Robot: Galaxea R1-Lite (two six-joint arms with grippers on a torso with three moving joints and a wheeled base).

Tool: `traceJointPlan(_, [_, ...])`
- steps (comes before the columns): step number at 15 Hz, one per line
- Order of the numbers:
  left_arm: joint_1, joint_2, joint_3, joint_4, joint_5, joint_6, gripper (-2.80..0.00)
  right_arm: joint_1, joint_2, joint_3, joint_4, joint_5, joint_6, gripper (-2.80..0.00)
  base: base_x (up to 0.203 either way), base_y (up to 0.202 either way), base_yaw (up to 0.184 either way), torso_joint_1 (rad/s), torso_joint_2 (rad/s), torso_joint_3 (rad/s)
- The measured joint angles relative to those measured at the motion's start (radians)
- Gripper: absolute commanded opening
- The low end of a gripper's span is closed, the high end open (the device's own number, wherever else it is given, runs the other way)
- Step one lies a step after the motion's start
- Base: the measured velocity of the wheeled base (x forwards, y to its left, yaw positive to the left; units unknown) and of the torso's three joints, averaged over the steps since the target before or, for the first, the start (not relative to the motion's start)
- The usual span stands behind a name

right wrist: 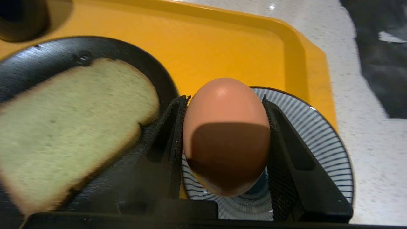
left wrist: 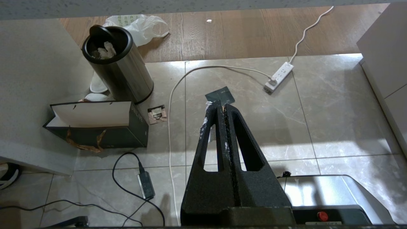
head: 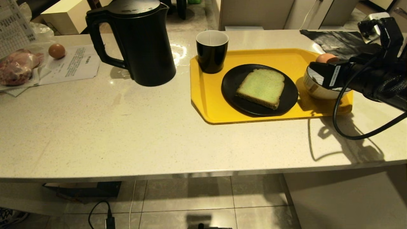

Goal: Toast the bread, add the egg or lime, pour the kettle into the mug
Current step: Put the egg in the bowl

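The egg, pale peach-pink, sits clamped between the two black fingers of the right gripper, held above the blue-and-white striped bowl at the right end of the yellow tray. Just beside the bowl, in the middle of the tray, a black plate carries the bread, a thick pale green slice with a tan crust lying flat. The mug, glossy black with a white inside, stands upright at the tray's far left corner. To the left of the tray and clear of it, the kettle stands tall on the pale speckled stone countertop, its loop handle turned left. Further left lie printed papers with a darker orange-brown egg resting on them, next to a bag of something pinkish. A black sheet lies on the counter beyond the tray's right end. Off the counter's edge the left gripper hangs with its fingers pressed together, holding nothing, above a grey tiled floor where a steel waste bin, a dark paper bag and a white power strip sit; wooden flooring begins beyond the tiles.
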Motion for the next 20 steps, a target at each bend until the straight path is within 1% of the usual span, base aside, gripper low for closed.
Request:
traceJointPlan(2, [0.000,0.000,0.000,0.001,0.000,0.000,-2.80,-0.003,0.004,-0.006,0.000,-0.021,-0.007,-2.80,0.000,0.000,0.000,0.000,0.00,0.000])
traceJointPlan(9, [0.000,0.000,0.000,0.000,0.000,0.000,-2.80,-0.029,0.014,0.011,0.016,-0.022,-0.010,-2.80,0.000,0.000,0.000,0.000,0.00,0.000])
traceJointPlan(10, [0.000,0.000,0.000,0.000,0.000,0.000,-2.80,-0.030,0.016,0.017,0.016,-0.022,-0.010,0.00,0.000,0.000,0.000,0.000,0.00,0.000])
traceJointPlan(20, [0.000,0.000,0.000,0.000,0.000,0.000,-2.80,-0.028,0.013,0.000,0.013,-0.030,0.003,0.00,0.000,0.000,0.000,0.000,0.00,0.000])
